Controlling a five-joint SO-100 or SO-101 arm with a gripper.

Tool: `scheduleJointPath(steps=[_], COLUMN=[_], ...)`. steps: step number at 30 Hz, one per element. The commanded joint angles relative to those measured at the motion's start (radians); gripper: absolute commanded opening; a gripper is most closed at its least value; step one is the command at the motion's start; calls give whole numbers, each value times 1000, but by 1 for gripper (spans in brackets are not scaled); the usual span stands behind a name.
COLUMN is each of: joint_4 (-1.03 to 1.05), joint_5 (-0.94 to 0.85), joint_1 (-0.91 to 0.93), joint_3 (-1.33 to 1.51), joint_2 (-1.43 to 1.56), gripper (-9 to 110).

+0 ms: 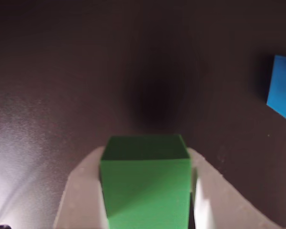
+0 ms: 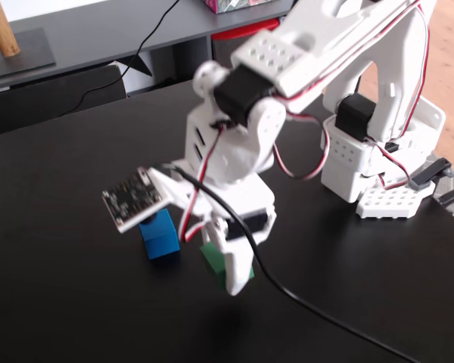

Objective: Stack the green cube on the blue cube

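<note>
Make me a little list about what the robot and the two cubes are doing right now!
Robot: white arm on a black table
Gripper: shut on the green cube
Green cube: held between the fingers, seemingly lifted off the table
Blue cube: sitting on the table, nothing on top
Where they are: blue cube at the right edge of the wrist view, apart from the green cube
Stacked yet: no

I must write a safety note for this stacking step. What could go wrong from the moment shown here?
1. The small matte green cube, clamped in the white end effector, hangs above the black table; a weak grip could drop it.
2. The small matte bright-blue cube sits close beside the end effector; a low sideways move could knock it away.
3. The wrist view shows the blue cube only at its right edge, so alignment may be off.
</note>
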Motion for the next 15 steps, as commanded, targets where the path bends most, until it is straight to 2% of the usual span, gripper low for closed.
scheduleJointPath(steps=[1, 9, 15], joint_4=[75, 135, 98], joint_5=[-5, -66, -149], joint_1=[46, 167, 275], joint_3=[-227, -428, -414], joint_2=[72, -8, -26], gripper=[3, 3, 3])
